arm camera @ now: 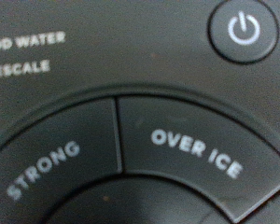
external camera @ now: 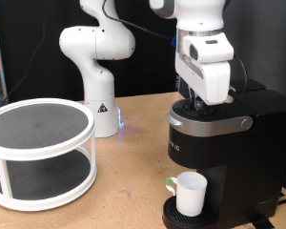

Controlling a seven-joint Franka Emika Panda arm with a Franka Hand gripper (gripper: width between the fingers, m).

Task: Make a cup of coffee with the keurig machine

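Tall matte black keurig machine (external camera: 224, 143) at the exterior view's right, standing upright on the wooden table, lid shut, silver-grey handle across the lid's front. Seen close in the wrist view: dark top panel (arm camera: 131, 103) with curved buttons marked STRONG and OVER ICE, a round power button with a pale blue symbol, and small lettering reading ADD WATER and DESCALE. Plain white cylindrical cup (external camera: 190, 194) upright on the round drip tray under the brew head, open mouth up, near the exterior view's bottom edge.
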